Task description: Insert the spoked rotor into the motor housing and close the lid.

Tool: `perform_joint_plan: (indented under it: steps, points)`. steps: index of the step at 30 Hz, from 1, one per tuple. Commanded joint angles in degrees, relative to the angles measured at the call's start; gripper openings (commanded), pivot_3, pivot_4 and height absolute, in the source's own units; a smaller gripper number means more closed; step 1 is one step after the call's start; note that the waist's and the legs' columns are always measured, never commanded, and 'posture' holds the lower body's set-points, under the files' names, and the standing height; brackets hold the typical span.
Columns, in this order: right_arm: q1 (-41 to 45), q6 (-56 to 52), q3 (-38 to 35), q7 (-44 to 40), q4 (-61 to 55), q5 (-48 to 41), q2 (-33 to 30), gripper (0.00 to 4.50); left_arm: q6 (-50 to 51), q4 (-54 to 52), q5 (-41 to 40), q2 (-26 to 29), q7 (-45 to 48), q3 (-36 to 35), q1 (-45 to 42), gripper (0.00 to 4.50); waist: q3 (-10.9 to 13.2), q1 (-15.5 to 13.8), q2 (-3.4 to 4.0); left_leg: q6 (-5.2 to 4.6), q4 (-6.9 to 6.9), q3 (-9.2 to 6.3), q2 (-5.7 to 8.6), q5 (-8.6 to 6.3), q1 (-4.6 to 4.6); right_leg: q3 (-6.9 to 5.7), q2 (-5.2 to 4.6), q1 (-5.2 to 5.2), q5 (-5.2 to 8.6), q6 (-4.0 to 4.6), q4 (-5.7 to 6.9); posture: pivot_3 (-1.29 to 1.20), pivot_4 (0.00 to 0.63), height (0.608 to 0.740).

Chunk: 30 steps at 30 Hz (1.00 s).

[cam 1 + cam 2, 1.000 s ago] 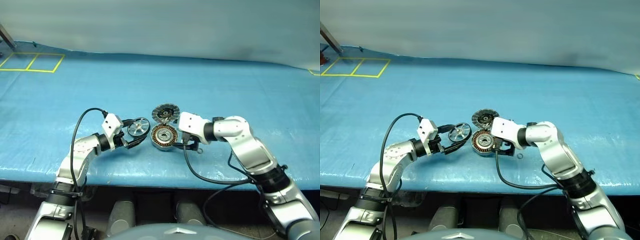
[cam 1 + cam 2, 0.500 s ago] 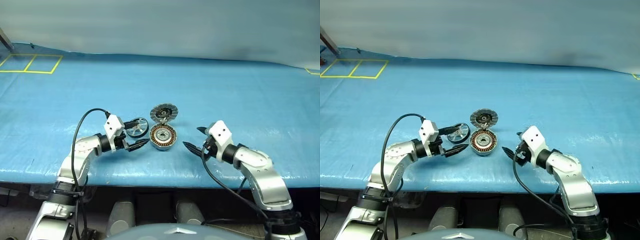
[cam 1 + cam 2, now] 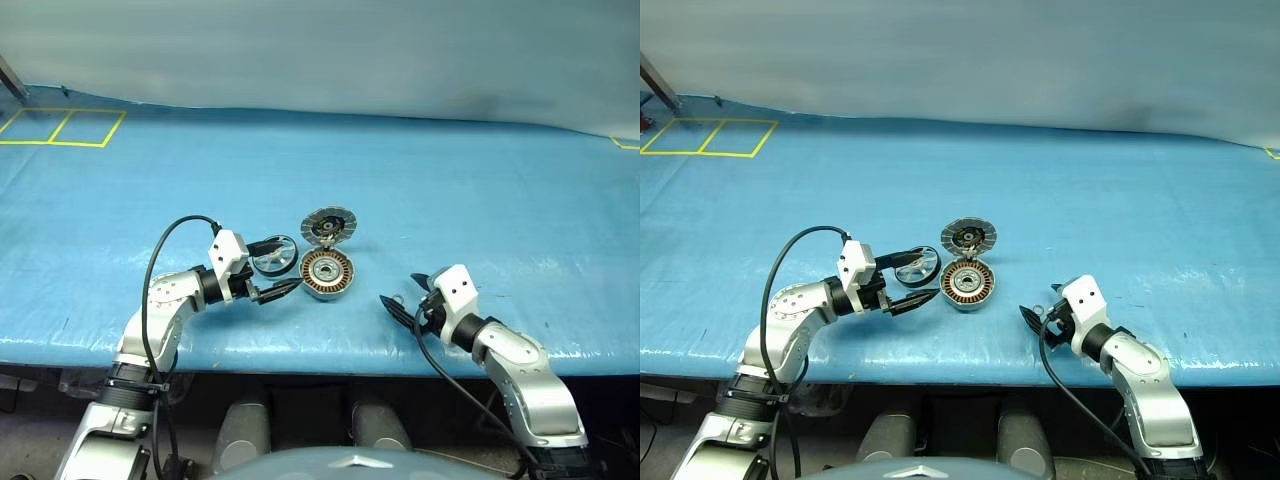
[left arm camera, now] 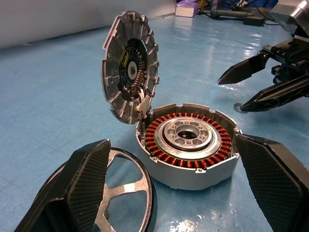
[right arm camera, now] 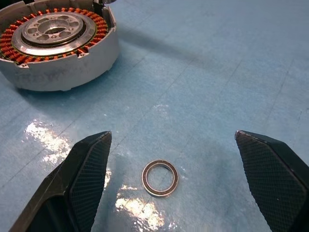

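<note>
The left gripper (image 3: 272, 267) hangs spread wide at the spoked rotor (image 3: 274, 256), 1 finger over it and 1 in front, gripping nothing; the rotor lies flat on the blue table (image 3: 480, 190) just beside the motor housing (image 3: 327, 273), whose lid (image 3: 329, 225) stands tipped up at the far rim. To seat it well, I would pinch the rotor across its rim, lift it level and lower it centred over the copper ring. The right gripper (image 3: 410, 297) is spread too, well apart, over a small ring (image 5: 160, 178).
</note>
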<state>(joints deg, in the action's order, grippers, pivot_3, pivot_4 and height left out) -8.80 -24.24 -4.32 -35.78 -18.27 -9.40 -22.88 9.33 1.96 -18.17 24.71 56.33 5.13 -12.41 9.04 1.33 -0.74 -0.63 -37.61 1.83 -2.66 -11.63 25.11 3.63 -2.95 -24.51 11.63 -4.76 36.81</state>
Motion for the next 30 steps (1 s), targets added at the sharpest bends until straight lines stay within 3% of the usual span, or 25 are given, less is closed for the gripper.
perform_joint_plan:
  steps: [1,13,18,20,22,28,30]
  points:
    - [-0.62,1.13,-0.38,0.59,-0.76,-0.93,-0.47,4.31,-1.14,-0.26,-0.56,-0.08,0.46,-0.33,-0.45,4.5,0.0,-0.04,0.0,0.0,0.0,0.0,0.0,0.0,0.0,0.0,0.0,0.0,0.0,0.0,0.0,0.0,0.15,0.74]
    - [-2.7,0.87,0.27,1.27,1.31,-0.72,-1.89,4.31,0.78,-0.07,-1.64,0.39,3.98,0.77,-0.47,4.5,0.0,-0.09,0.0,0.0,0.0,0.0,0.0,-0.01,0.01,0.0,-0.02,0.0,0.01,0.0,-0.03,0.0,0.15,0.74]
    - [-2.66,0.45,0.7,1.47,1.25,-0.87,-2.05,2.77,1.37,-0.28,-1.81,0.62,4.91,1.03,-0.42,4.5,-0.01,-0.12,-0.01,0.01,0.0,0.0,0.0,-0.01,0.01,0.0,-0.02,0.0,0.01,0.0,-0.03,0.0,0.15,0.74]
    - [-2.63,0.24,0.84,1.52,1.2,-0.89,-2.11,2.77,1.7,-0.47,-1.94,0.64,5.23,1.08,-0.35,4.5,-0.01,-0.1,-0.01,0.01,0.0,0.0,0.0,-0.01,0.01,0.0,-0.03,0.0,0.01,0.0,-0.03,0.0,0.15,0.74]
    - [-2.64,0.23,1.05,1.46,1.42,-0.75,-2.3,2.36,1.81,-0.63,-1.87,0.63,5.4,1.09,-0.19,4.5,-0.01,-0.1,-0.01,0.01,0.0,0.0,0.0,-0.01,0.01,0.0,-0.03,0.0,0.01,0.0,-0.03,0.0,0.15,0.74]
    - [-2.44,-0.2,1.54,1.4,1.45,-0.84,-2.93,0.69,1.8,-0.6,-1.69,0.59,5.49,1.07,-0.05,4.5,-0.03,-0.13,-0.04,0.01,-0.01,0.0,0.0,-0.01,0.0,0.0,-0.03,0.01,0.01,0.0,-0.03,0.0,0.15,0.74]
    - [-2.24,-0.71,1.98,1.45,0.93,-0.78,-3.15,0.69,1.83,-0.62,-1.68,0.62,5.48,1.05,0.01,4.5,-0.03,-0.13,-0.05,0.01,-0.01,0.0,0.0,-0.01,-0.01,0.0,-0.03,0.0,0.01,0.0,-0.03,0.0,0.15,0.74]
